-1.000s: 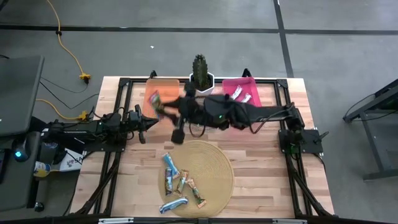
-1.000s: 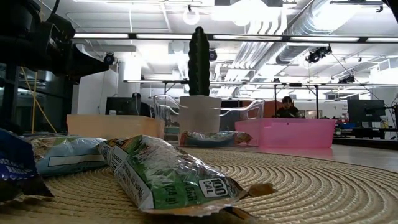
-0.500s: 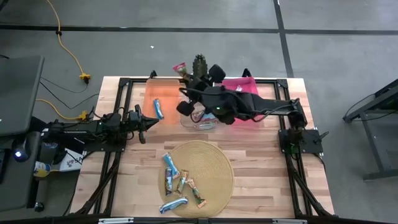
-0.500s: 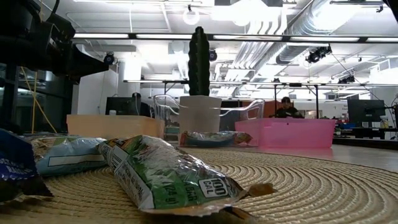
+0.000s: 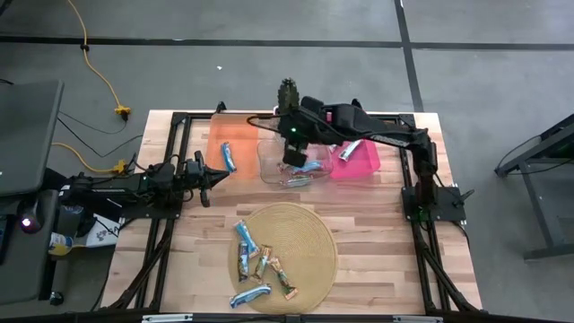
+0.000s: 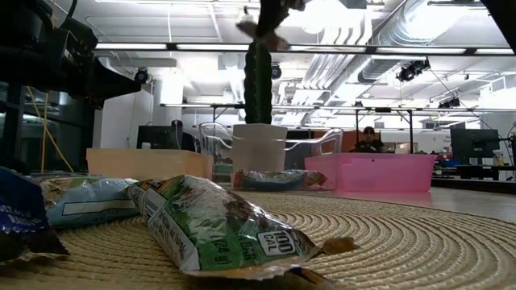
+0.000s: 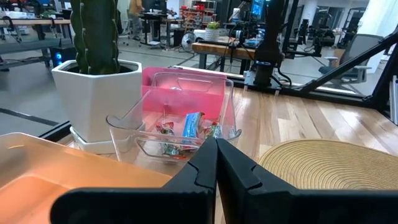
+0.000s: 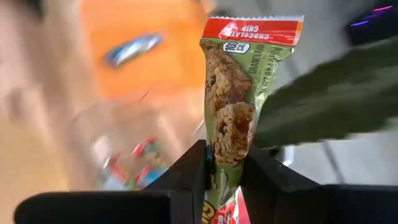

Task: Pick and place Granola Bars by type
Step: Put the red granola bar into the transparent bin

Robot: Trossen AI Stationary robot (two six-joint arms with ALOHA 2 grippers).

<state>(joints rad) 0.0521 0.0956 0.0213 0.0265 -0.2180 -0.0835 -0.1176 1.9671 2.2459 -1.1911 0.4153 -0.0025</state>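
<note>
Several granola bars lie on a round woven mat; in the low view one green bar lies close by. My right gripper is shut on a green bar with a red end, high over the clear bin beside the cactus. The low view shows that bar at the top. My left gripper waits shut near the orange bin, where a blue bar lies. The clear bin and pink bin hold bars. My right gripper pinches the green bar between its two fingers near one end. The rest of the bar, with the red end, sticks out past the fingertips. The low view shows it lifted clear, hanging below the gripper.
A cactus in a white pot stands at the table's far edge between the orange and pink bins, close to my right arm. The woven mat lies toward the near edge. Bare wood shows right of the mat.
My right gripper has come down from just beyond the mat's far rim and swung toward the far edge, carrying the green bar. It now hangs over the clear bin by the cactus, and the bar has come into the top of the low view.
</note>
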